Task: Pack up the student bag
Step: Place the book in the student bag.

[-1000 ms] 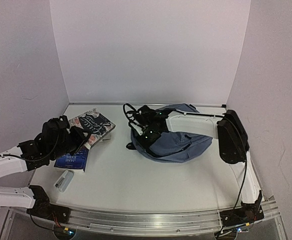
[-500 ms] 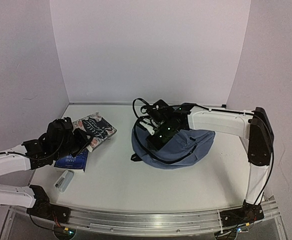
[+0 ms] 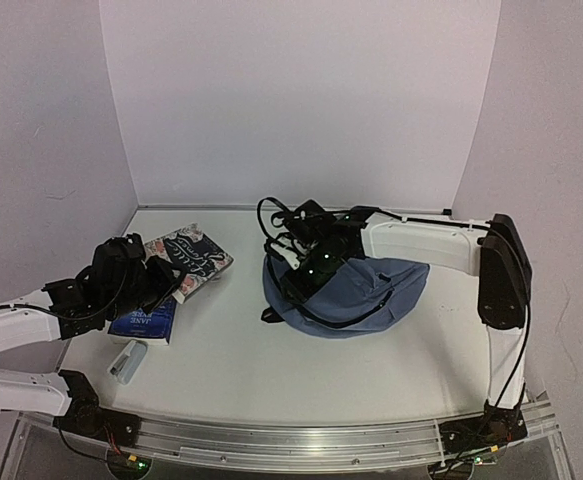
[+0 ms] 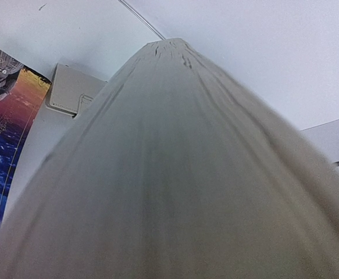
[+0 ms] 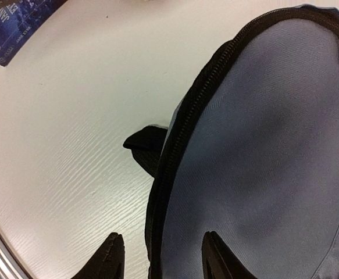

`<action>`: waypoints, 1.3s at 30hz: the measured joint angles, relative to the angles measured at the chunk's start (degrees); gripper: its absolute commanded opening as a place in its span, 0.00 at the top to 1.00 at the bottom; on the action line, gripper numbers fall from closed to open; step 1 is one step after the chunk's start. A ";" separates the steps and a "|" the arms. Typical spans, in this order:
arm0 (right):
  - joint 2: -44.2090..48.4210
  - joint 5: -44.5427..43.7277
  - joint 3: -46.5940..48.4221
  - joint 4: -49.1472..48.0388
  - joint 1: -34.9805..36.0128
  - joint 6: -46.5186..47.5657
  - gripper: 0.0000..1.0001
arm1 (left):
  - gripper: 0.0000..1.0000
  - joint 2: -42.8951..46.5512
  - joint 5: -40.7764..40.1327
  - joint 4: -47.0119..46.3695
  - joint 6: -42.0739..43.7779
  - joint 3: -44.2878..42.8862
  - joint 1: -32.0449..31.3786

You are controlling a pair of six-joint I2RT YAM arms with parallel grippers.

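The slate-blue student bag (image 3: 361,295) lies flat right of the table's middle, its black zipper edge facing left. My right gripper (image 3: 306,272) hovers over the bag's left rim. In the right wrist view the gripper (image 5: 160,258) is open and empty, its fingertips (image 5: 108,256) on either side of the zipper (image 5: 186,128) on the bag (image 5: 262,145). My left gripper (image 3: 159,282) is at the near edge of a patterned book (image 3: 189,252). The book's grey page block (image 4: 175,174) fills the left wrist view and hides the fingers.
A blue book (image 3: 143,318) lies under the left gripper and also shows in the right wrist view (image 5: 12,23). A small white object (image 3: 126,360) lies near the front left. A black strap tab (image 5: 146,145) sticks out from the bag. Walls close in on three sides.
The right arm lifted off the bag's left edge, swung its elbow out, then eased left over the rim. The bag settled flatter. The left gripper and patterned book shifted slightly right.
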State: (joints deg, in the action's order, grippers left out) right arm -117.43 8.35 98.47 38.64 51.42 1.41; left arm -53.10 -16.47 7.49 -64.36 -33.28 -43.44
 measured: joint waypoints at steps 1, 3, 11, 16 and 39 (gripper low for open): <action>-0.67 -0.27 0.30 0.10 0.00 -0.02 0.59 | 1.00 0.00 0.00 0.00 0.00 0.00 0.00; -1.80 -1.06 0.55 0.11 0.00 0.09 0.66 | 1.00 0.00 0.00 0.00 0.02 0.00 0.00; -2.82 -1.51 1.93 1.67 -0.92 -0.25 0.98 | 1.00 0.35 -0.02 0.02 0.04 0.00 0.00; -2.35 1.56 2.26 1.85 -3.20 -0.41 1.00 | 1.00 0.23 0.22 0.00 0.06 0.00 0.00; 7.02 7.78 10.51 3.84 -14.07 -2.74 1.00 | 1.00 -20.63 29.37 -27.75 3.53 -2.17 0.00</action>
State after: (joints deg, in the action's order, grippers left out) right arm -110.41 16.14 108.98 42.48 37.35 -1.33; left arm -73.73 12.90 -20.27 -60.83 -35.45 -43.44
